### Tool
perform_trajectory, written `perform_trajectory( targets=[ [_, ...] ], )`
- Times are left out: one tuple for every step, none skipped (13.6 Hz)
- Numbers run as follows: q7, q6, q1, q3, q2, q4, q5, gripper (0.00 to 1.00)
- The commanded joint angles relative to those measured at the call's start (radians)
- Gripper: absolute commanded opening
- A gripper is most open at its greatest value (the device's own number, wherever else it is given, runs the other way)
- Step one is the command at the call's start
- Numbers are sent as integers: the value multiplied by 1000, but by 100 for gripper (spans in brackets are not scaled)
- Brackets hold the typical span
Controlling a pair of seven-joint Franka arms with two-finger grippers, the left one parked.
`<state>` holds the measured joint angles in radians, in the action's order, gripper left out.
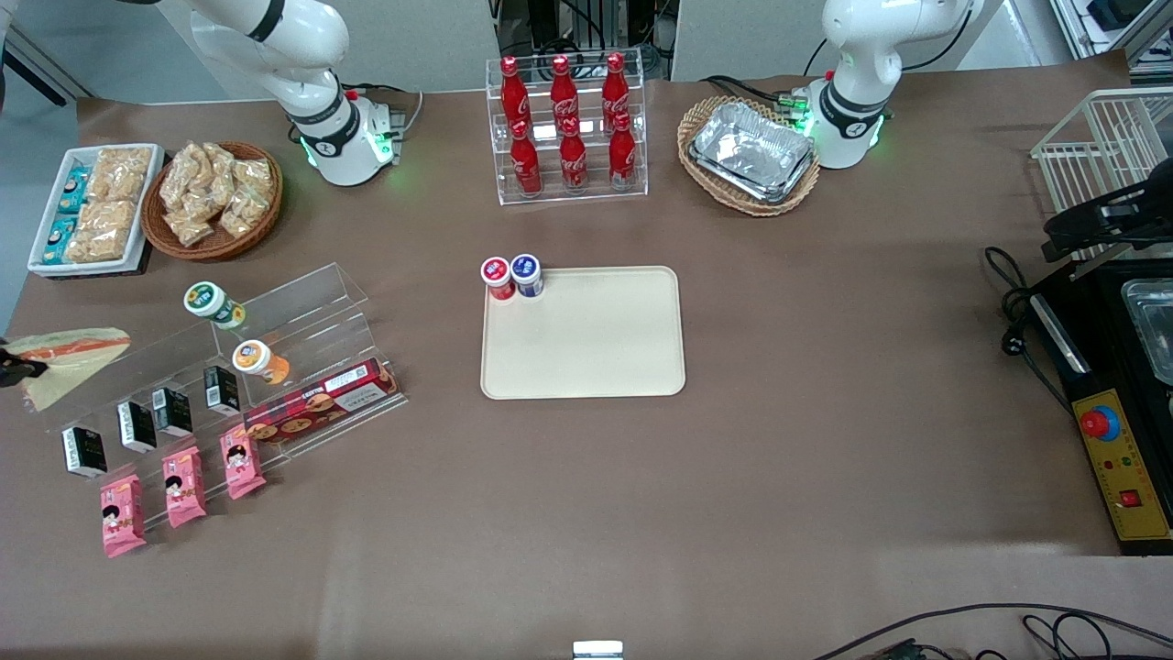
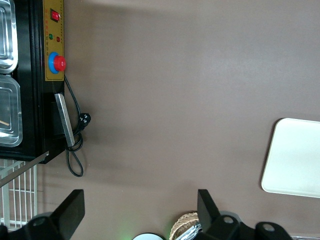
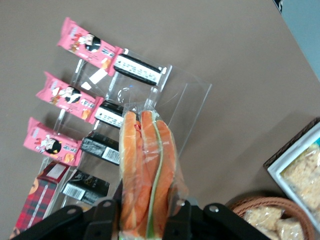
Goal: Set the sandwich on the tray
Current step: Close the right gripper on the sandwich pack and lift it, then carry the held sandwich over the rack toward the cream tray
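The sandwich (image 3: 147, 170), a wedge in clear wrap with orange and green layers, is clamped between my gripper's (image 3: 146, 220) two black fingers (image 3: 106, 216). In the front view the sandwich (image 1: 73, 353) hangs at the working arm's end of the table, above the clear stepped display rack (image 1: 302, 321), with only a dark bit of the gripper (image 1: 13, 369) showing at the picture's edge. The cream-beige tray (image 1: 586, 348) lies flat mid-table, well away toward the parked arm. Its corner (image 2: 295, 160) also shows in the left wrist view.
Two small capped bottles (image 1: 511, 276) stand on the tray's corner. The rack holds pink packets (image 3: 54, 145), black boxes (image 3: 102, 149) and a red cookie box (image 1: 321, 403). A basket of bagged snacks (image 1: 213, 197), a cola stand (image 1: 566, 128) and foil trays (image 1: 750, 151) line the table's edge by the arm bases.
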<state>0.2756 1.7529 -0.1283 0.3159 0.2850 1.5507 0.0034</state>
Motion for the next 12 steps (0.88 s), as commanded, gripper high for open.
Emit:
perform_trajectory(
  targets=[
    [-172,-32,2,-11,-1,-64,-7,27],
    [-208,-30,4,-14,-4,-66,-7,27],
    [-240,-32,7,-17,-10,-66,-7,27],
    [-266,-32,7,-30,-15,-66,-7,27],
    [-280,-33,7,-47,-20,-66,-7,27],
    [-282,-35,7,-69,-27,-66,-7,27],
    [-282,-35,9,-84,-33,-66,-7,27],
    [-282,-35,9,-101,-35,-66,-7,26],
    [-282,-35,10,-112,-36,-66,-7,26],
    [-282,-33,9,-124,-38,-66,-7,26],
    [-283,-35,10,-139,-38,-66,-8,26],
    [-283,-36,10,-153,-46,-66,-8,26]
  ],
)
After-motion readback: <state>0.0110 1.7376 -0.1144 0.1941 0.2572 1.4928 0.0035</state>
